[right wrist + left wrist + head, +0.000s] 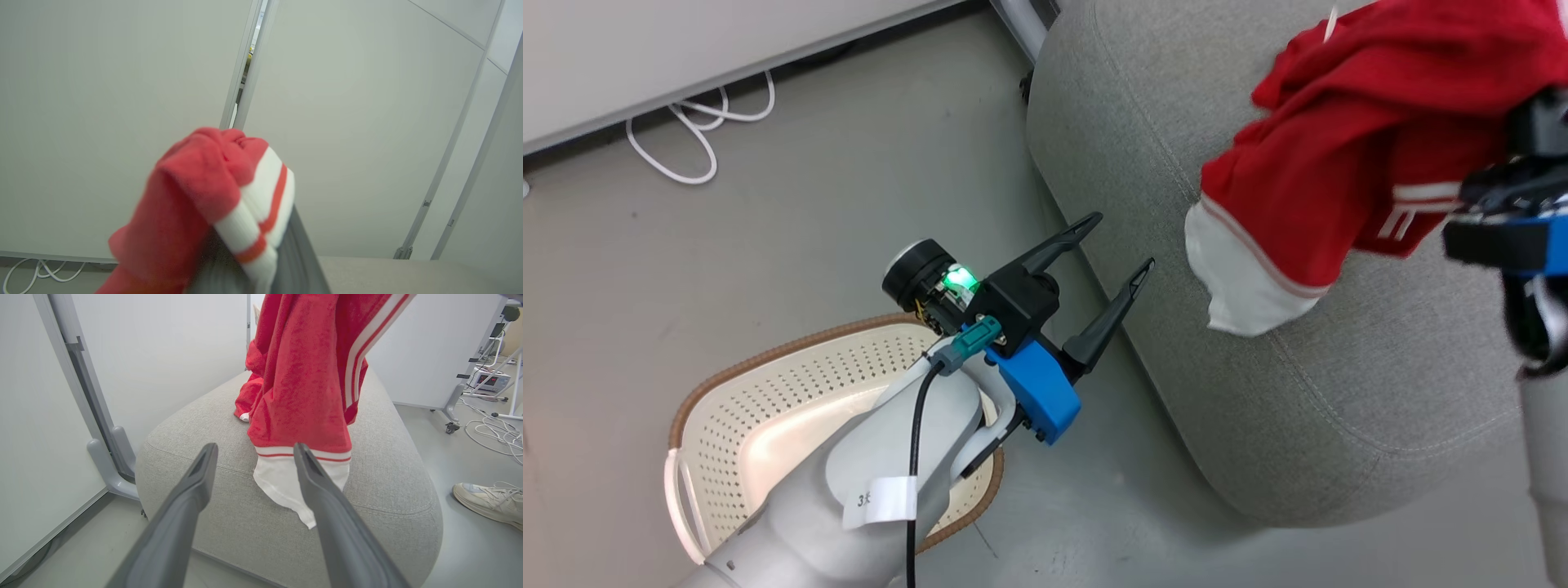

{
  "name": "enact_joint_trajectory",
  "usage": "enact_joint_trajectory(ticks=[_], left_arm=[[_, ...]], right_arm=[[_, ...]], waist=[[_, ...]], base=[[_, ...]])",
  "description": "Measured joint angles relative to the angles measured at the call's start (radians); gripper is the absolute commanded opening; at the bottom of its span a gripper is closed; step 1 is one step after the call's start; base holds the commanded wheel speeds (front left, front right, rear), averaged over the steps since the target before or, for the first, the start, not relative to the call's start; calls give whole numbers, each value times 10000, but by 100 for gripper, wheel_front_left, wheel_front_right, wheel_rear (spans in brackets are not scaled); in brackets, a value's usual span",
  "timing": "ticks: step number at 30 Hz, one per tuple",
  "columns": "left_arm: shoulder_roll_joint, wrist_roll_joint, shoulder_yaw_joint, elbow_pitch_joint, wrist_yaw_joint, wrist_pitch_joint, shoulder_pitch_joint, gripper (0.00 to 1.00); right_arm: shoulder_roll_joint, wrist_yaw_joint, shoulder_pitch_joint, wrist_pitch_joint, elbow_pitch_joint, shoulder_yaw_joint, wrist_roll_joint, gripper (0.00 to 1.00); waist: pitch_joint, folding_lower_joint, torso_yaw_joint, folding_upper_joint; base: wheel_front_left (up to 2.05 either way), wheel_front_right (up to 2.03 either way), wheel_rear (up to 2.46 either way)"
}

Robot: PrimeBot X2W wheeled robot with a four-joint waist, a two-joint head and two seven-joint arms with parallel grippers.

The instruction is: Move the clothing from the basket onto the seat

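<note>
The clothing (1339, 147) is soft, light and limp. The right tool (1486, 204) is clamped on a bunched striped fold, seemingly a good hold. The left tool (1122, 240) has its fingers apart, empty.

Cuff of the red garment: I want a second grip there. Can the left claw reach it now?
Probably yes: the left claw is open and points at the cuff over the seat, nothing between them.

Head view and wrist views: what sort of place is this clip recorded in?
Probably a lab or office test area rather than a home: pale partition panels on wheeled feet, loose white cables on the bare grey floor, and an instrument with red digits on a metal frame.
</note>
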Motion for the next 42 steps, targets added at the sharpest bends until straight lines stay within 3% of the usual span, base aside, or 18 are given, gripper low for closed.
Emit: enact_joint_trajectory(ticks=[5,11,16,20,24,33,42], left_arm=[[148,178,-29,8,-2,10,-425,100],[253,416,-117,-113,-2,105,-1034,100],[360,571,-150,-278,-2,224,-1517,100],[397,704,-157,-401,-2,291,-1825,100],[499,734,-171,-460,0,332,-1963,100],[621,757,-213,-577,42,405,-2123,100],[721,731,-234,-629,98,445,-2243,100]], right_arm=[[-779,0,-1809,-2,-173,-546,4,0],[-2027,0,-3653,-4,-190,-1969,127,0],[-3200,0,-4565,-6,579,-2970,360,0],[-3653,0,-4599,-4,1452,-3613,384,0],[-3578,0,-4220,-4,2245,-3835,251,0],[-2364,0,-2885,-2,3394,-4211,2,0],[-1977,0,-2373,-2,4571,-4253,-6,0]], waist=[[732,0,116,0],[1713,1,255,0],[2516,1,400,0],[3097,1,534,0],[3566,1,644,0],[4139,1,759,0],[4231,1,787,0]], base=[[0,0,0],[0,0,0],[0,0,0],[0,0,0],[0,0,0],[0,0,0],[0,0,0]])
